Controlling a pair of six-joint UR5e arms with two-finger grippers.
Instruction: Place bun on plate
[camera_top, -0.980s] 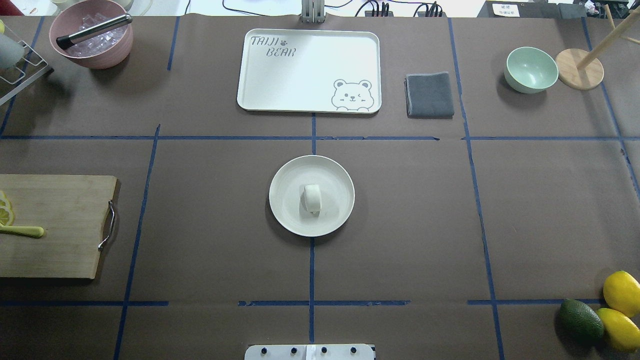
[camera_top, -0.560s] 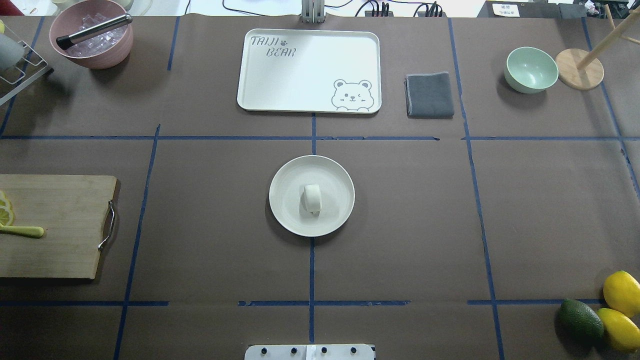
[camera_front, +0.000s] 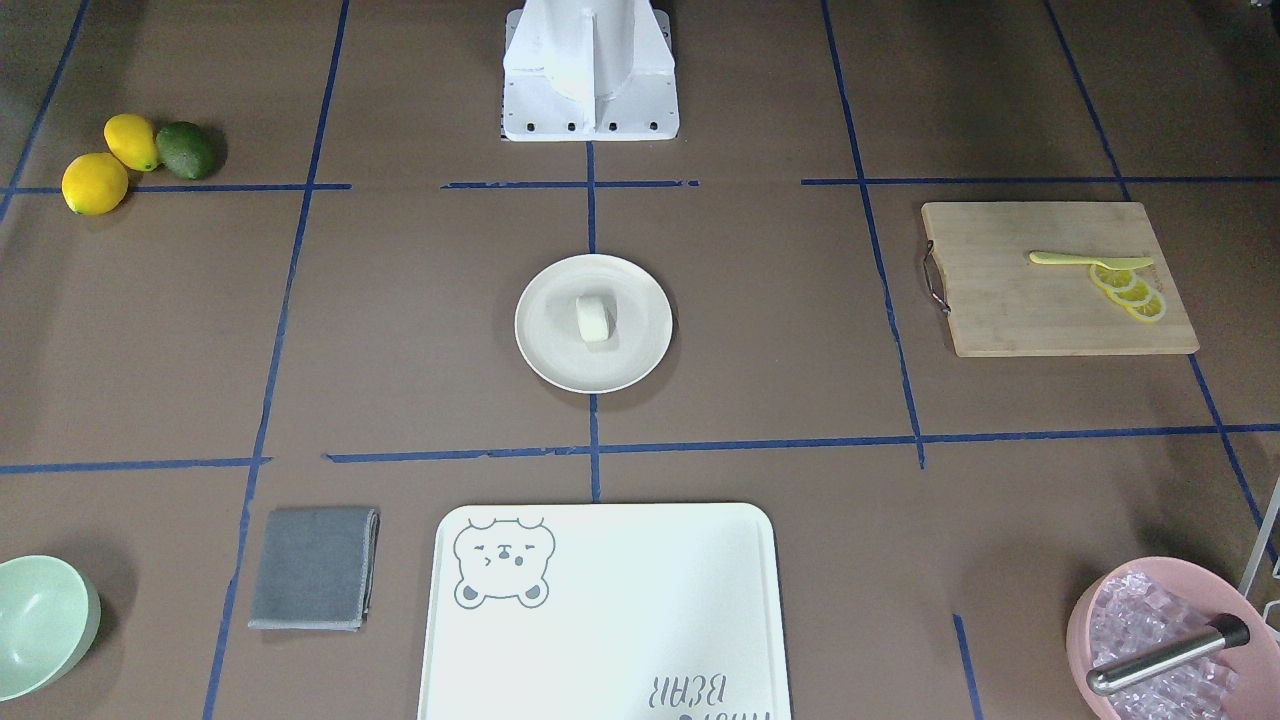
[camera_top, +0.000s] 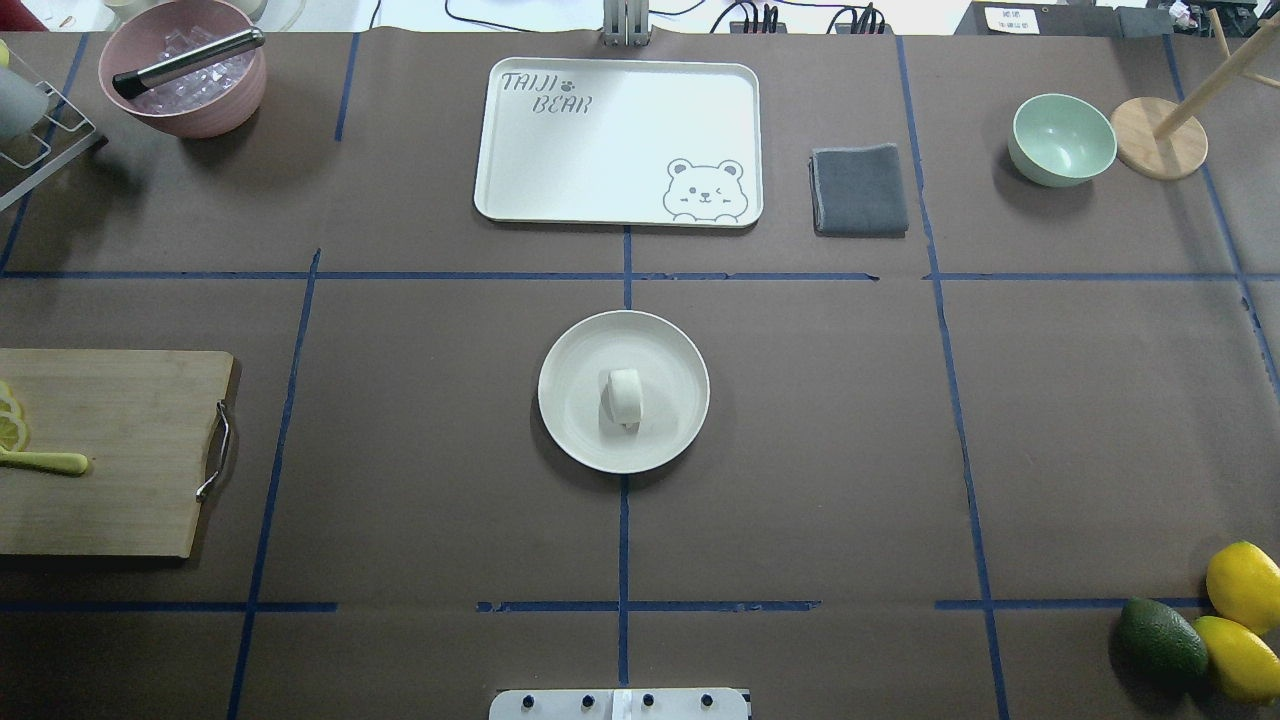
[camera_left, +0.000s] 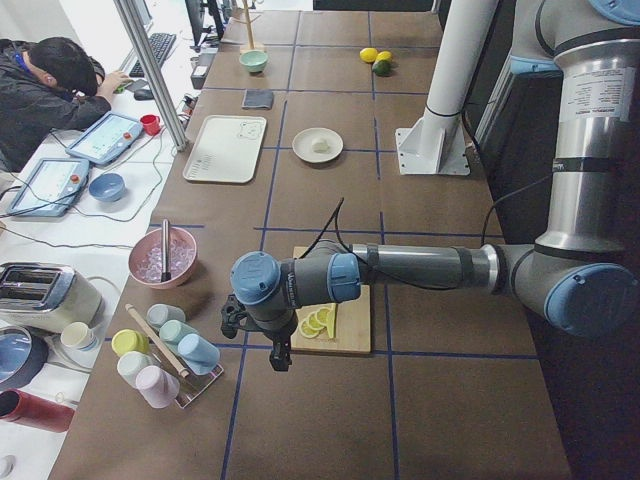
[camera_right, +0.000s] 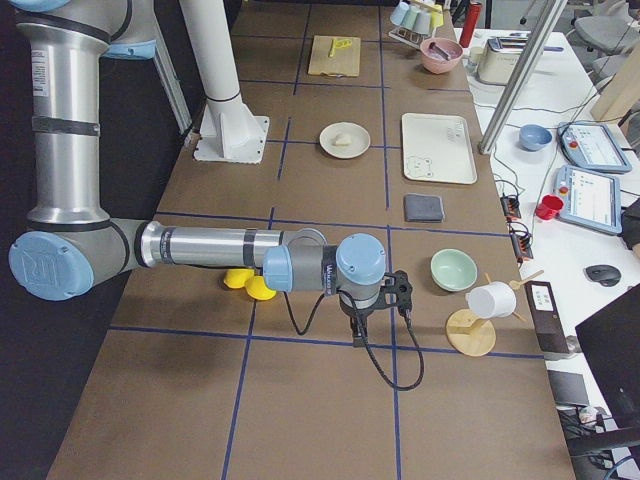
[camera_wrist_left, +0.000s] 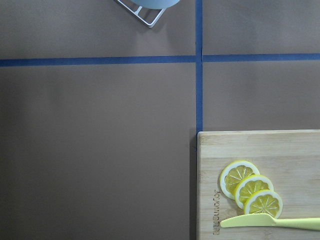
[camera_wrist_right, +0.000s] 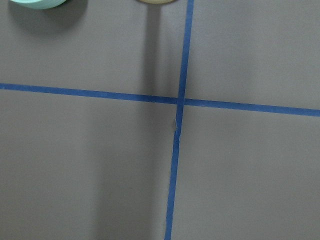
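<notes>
Bun (camera_top: 624, 396) sits mid-plate (camera_top: 575, 420), well apart from left gripper (camera_left: 279, 356) and right gripper (camera_right: 358, 334), both empty, though whether open or closed I cannot tell from side views; I judge placement done, so I'd command no reach that might roll it.

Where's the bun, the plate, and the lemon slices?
bun (camera_top: 623, 397), overhead view, middle of its top.
plate (camera_top: 575, 420), overhead view, bare floor left of the bun.
lemon slices (camera_wrist_left: 254, 189), left wrist view, middle slice.
</notes>
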